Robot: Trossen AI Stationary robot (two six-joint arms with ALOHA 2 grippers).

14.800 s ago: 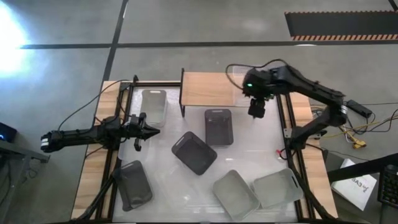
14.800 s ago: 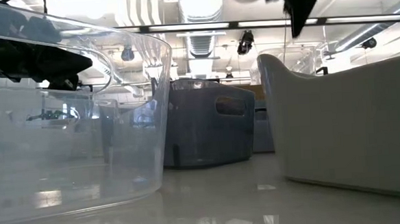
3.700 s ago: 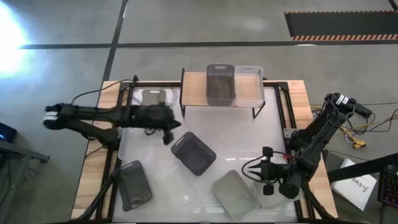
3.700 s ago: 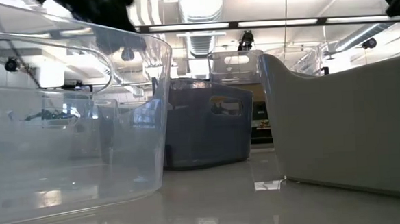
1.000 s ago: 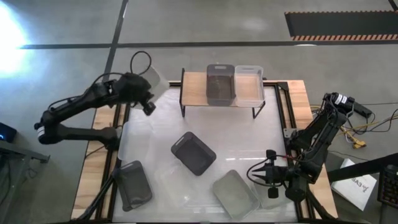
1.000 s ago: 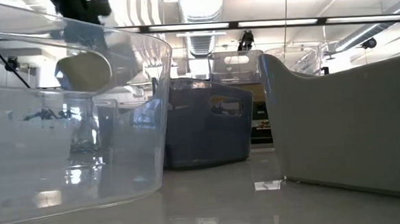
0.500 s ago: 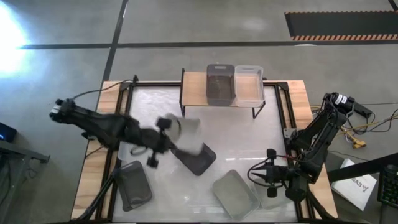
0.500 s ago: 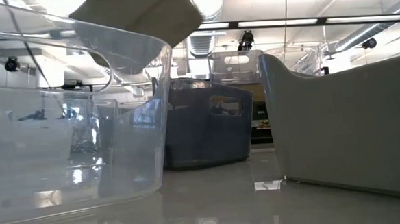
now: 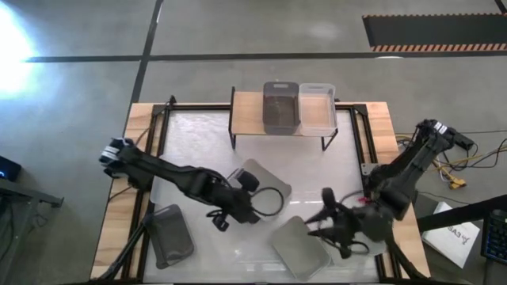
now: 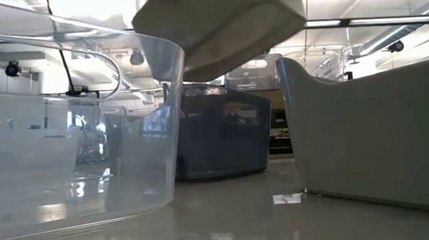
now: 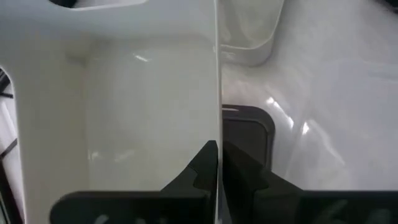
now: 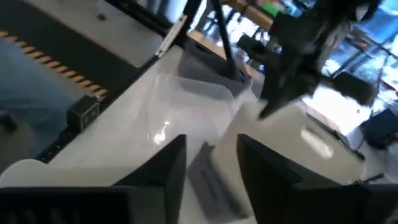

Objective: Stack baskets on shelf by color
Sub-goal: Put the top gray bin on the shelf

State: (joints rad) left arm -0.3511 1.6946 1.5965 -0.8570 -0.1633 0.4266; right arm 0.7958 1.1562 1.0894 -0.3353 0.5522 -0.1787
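– Where is the left claw [image 11: 219, 155]?
– Over the middle of the tabletop [image 9: 198, 150]. It is clenched on the side wall of the lifted light grey basket [image 11: 124, 118] and holds it up in the air.
– Can you see all of that basket?
– No. In the low view only its bottom shows, and the top edge of the picture cuts it off. From above, the arm covers part of it.
– What is under it?
– The hidden dark grey basket [image 11: 249, 134]. Only one corner peeks out in the left wrist view. From above I cannot see it.
– And the right claw [image 12: 211, 152]?
– It is released. Its fingers stand apart with nothing between them. It is high above the low light grey basket [image 9: 299, 245], near the front of the tabletop.
– What is on the shelf [image 9: 249, 115]?
– The shelf's dark grey basket [image 9: 279, 107] and the shelf's clear basket [image 9: 317, 107], side by side.
– Anything else hard to see?
– The near clear basket [image 10: 75, 127] fills the left of the low view. The corner dark grey basket [image 9: 168, 236] sits apart, at the front left.
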